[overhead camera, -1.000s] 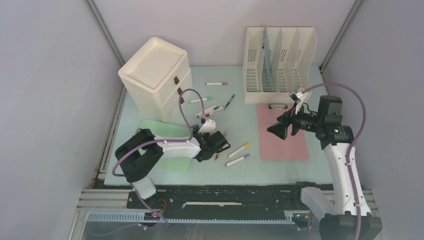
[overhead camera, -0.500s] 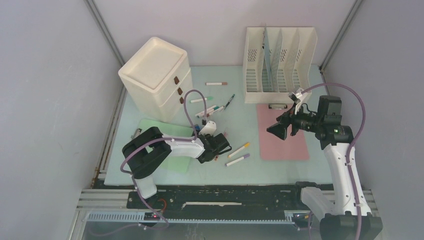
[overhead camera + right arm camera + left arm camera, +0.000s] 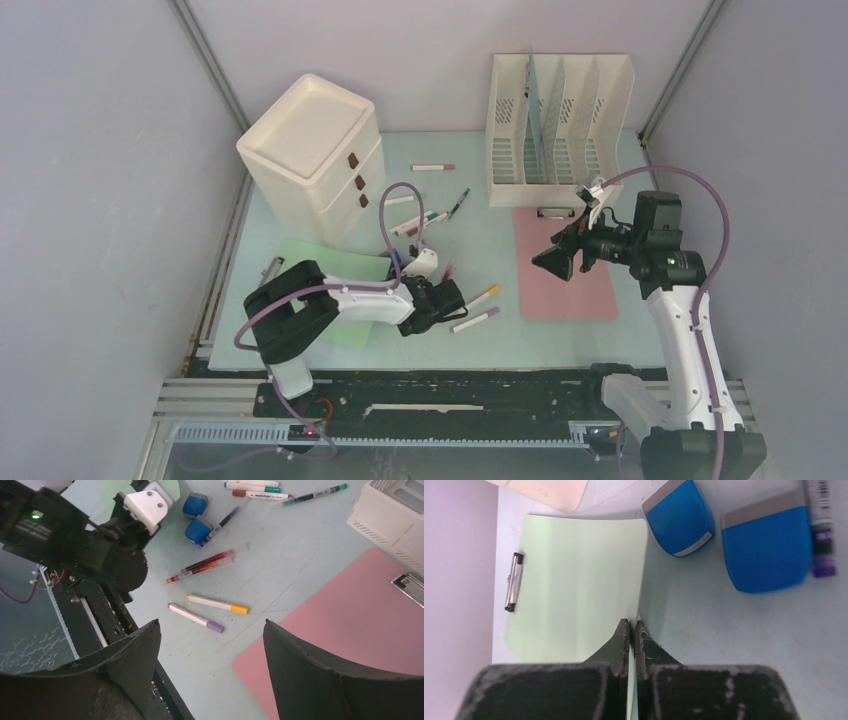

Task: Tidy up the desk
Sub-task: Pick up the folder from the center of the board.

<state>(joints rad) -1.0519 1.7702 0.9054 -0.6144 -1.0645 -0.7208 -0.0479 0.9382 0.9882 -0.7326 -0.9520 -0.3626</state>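
Grey walls [image 3: 100,200] close in the desk [image 3: 560,335], a big flat pale green top that lies right under the green clipboard [image 3: 574,580] and spreads out past it. At the right edge of the green clipboard sits the left gripper [image 3: 632,625]. Its two dark fingers [image 3: 616,645] are pinched together with that thin edge caught between them, and the edge looks bent up a little off the desk. A silver clip [image 3: 514,582] is on the clipboard's left side, across from the fingers. Two blue blocks [image 3: 679,517] with grey bands lie just off the clipboard's far right corner, with a purple pen [image 3: 821,530] a bit further right. Well to the right of the green clipboard lies a pink clipboard [image 3: 350,645], and the right gripper [image 3: 211,625] hangs above its near left part, jaws spread wide and holding nothing. On the bare desk between the two clipboards lie a yellow-capped marker [image 3: 217,603] and a purple-capped marker [image 3: 196,617], close side by side. Just behind the green clipboard stands a cream drawer box [image 3: 310,150]. A cream file rack [image 3: 560,120] stands far off to its right, at the back.
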